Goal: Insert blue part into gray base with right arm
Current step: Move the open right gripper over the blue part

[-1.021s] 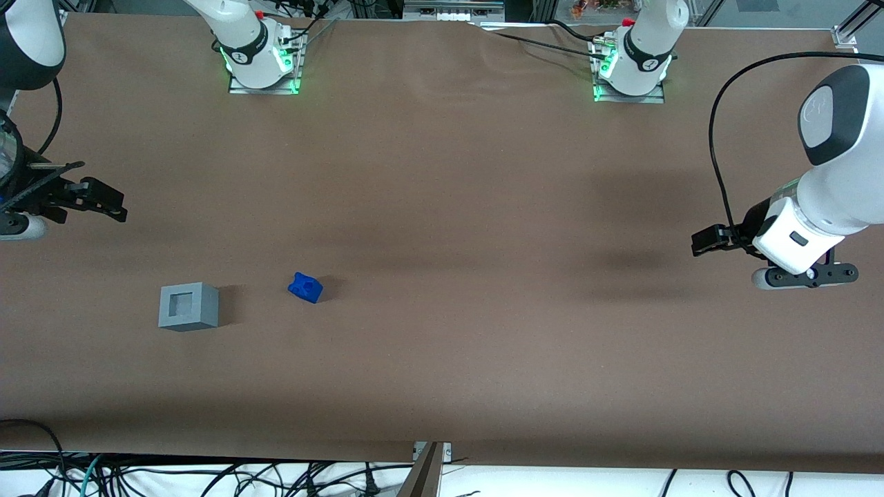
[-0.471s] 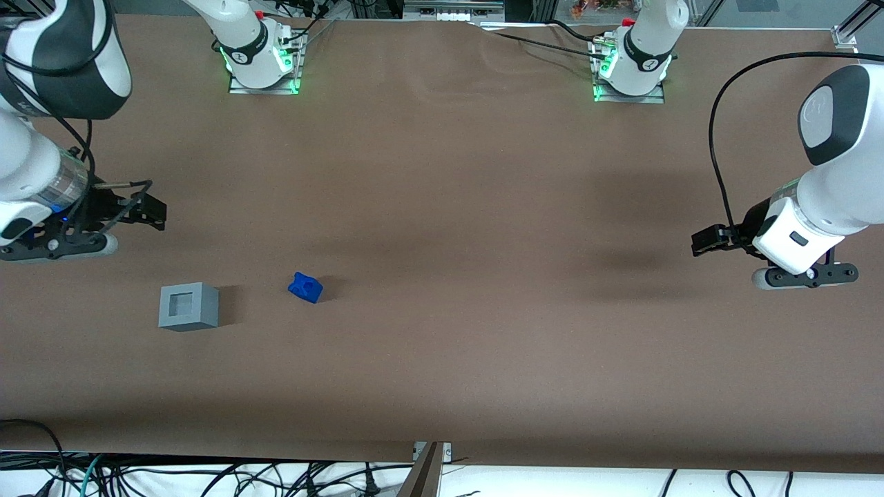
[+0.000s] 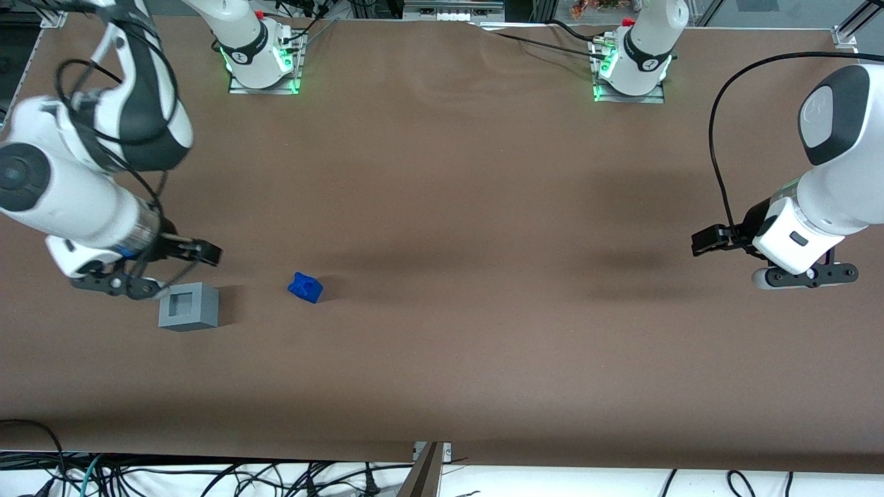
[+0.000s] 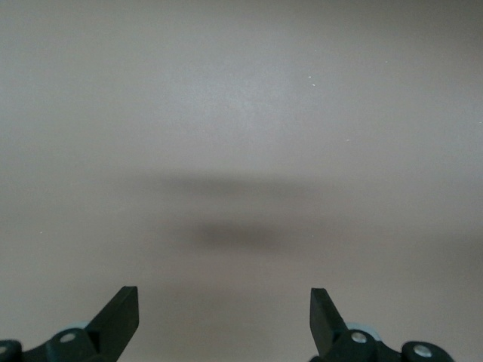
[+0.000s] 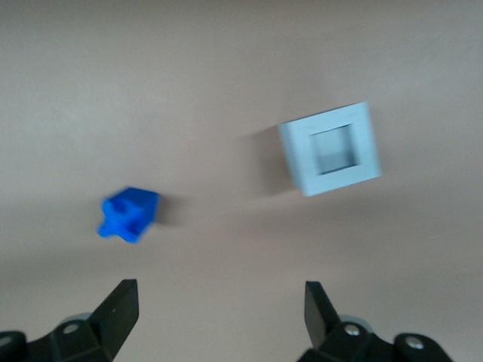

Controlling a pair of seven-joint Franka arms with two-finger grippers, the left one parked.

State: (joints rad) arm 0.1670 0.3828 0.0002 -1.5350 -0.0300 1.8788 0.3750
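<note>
In the front view you see the brown table (image 3: 449, 207) with only two loose things on it, both toward the working arm's end. The base (image 3: 188, 306) sits flat with its square recess facing up. The part (image 3: 304, 287) lies beside it, well apart from it and more toward the middle of the table, with bare table between them. Your right arm (image 3: 83, 172) bends in over that end of the table, its round dark end cap turned toward the camera. The gripper (image 3: 197, 253) hangs high above the table and touches neither thing. Nothing stands between the gripper and the part.

The left wrist view gives you only bare table and soft shadows.

In the right wrist view you look down on both things at once. The base (image 5: 330, 148) shows its recess open toward the camera, and the part (image 5: 128, 214) lies apart from it with its knobbed end pointing away from the base. The gripper (image 5: 219, 309) is released, its two fingers (image 5: 121, 305) spread wide with nothing between them.
</note>
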